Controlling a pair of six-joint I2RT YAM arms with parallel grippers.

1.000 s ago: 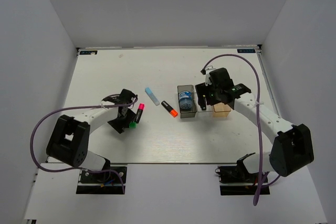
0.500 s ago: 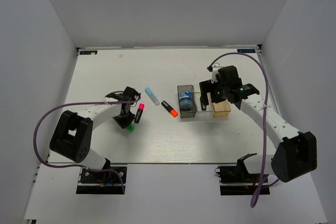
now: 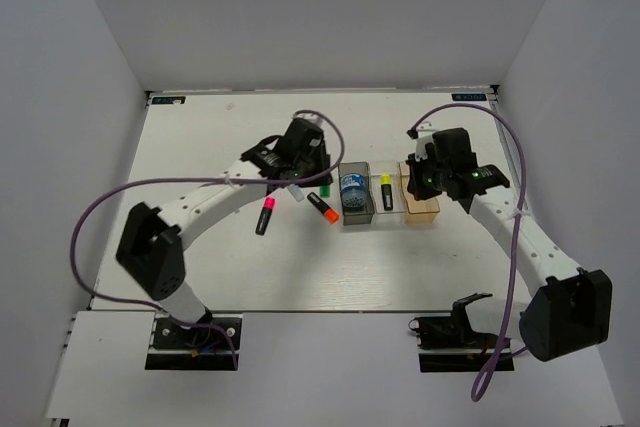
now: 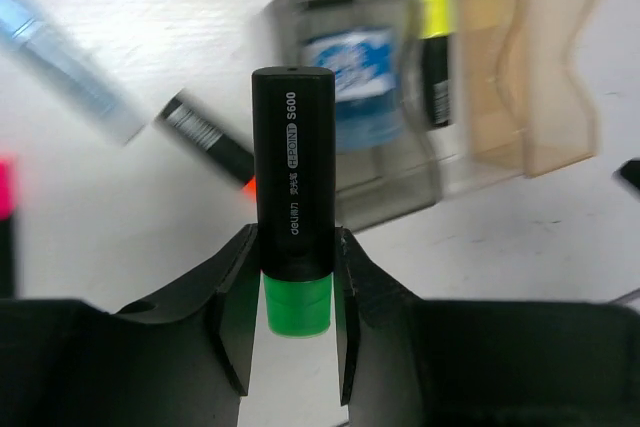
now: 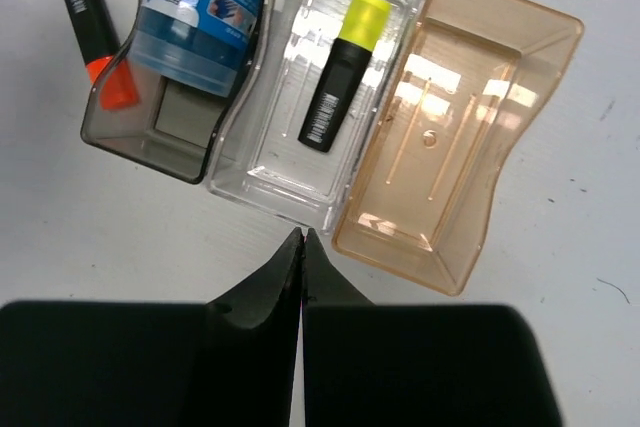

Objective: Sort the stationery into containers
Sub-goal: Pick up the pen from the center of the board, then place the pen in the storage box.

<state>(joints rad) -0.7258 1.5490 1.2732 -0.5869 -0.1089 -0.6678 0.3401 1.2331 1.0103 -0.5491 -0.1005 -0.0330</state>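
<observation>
Left end effector [image 4: 293,292] is clamped on the green highlighter [image 4: 293,197], pads gripping right where the black body meets the green end. Most of the body sticks out past the fingers, which I'd guess is so it can be lowered into a bin without the fingers hitting the walls. It's held above the tabletop [image 3: 200,267], just left of the bin row.

Right end effector [image 5: 302,247] has its fingers pressed together with nothing between them. It hangs over the bins, tips in line with the seam between the clear bin [image 5: 260,162] and the tan-orange bin [image 5: 470,147].

Sorting so far:
- The blue-and-white item [image 5: 195,7] sits in the dark grey bin [image 3: 357,215].
- The yellow highlighter [image 5: 345,67] lies in the clear bin.
- The tan-orange bin holds nothing.

So highlighters likely go in the clear bin, and green probably goes next to yellow.

Loose on the tabletop left of the bins:
- orange highlighter [image 3: 322,207], just beside the dark grey bin
- pink highlighter [image 3: 267,212], further left
- light-blue stick [image 4: 70,67]

Risk: the orange one lies near the approach path.
</observation>
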